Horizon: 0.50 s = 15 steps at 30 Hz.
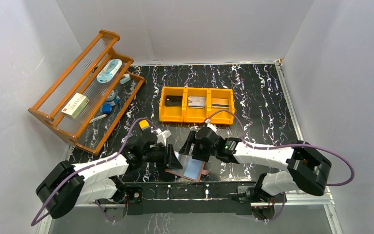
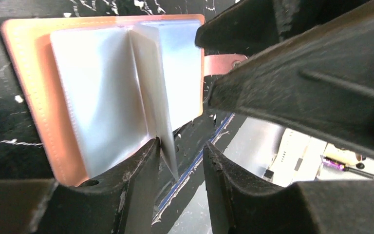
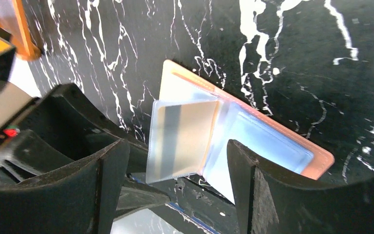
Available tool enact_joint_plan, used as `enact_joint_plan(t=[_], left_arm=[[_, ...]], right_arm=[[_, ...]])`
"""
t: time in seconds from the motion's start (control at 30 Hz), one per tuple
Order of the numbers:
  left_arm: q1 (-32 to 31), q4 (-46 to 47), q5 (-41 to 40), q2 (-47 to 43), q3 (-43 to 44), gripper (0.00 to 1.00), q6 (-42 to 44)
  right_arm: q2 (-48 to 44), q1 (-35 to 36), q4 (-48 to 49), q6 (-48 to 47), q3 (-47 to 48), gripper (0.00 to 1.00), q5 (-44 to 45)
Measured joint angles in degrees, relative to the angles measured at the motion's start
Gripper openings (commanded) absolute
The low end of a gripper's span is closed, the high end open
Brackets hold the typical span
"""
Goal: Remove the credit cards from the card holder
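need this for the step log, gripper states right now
left gripper: open, loose around a sleeve of the card holder
right gripper: open, holding nothing

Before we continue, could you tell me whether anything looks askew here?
One clear sleeve stands up from the open card holder instead of lying flat, with a striped card inside it.

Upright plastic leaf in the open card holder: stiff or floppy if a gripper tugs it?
Probably floppy: the sleeve leaf is thin clear film, curving up from the spine. Likely stiffer where a card sits inside. The card holder looks small and light, so a tug may drag it along.
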Motion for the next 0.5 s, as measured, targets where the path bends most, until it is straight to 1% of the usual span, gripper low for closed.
enact_joint_plan(t=[0.1, 0.23, 0.4, 0.5], left_arm=[[-1.81, 1.44, 0.33, 2.56, 1.16, 0.41, -0.13], [-4.72, 2.67, 0.24, 5.66, 3.52, 0.48, 0.0], [-8.57, 2.38, -0.24, 8.83, 6.99, 0.51, 1.16], [-9.92, -0.07, -3.41, 7.67, 7.98, 0.54, 1.77]], right_arm=[[-3.1, 0.0, -3.26, 1.62, -0.15, 0.82, 3.34], [-7.78, 0.0, -8.0, 4.57, -1.57, 0.81, 7.61], [-14.8, 0.0, -10.32, 7.74, -6.12, 0.76, 11.37], [-18.03, 0.0, -10.29, 8.79, -8.41, 0.74, 12.46]])
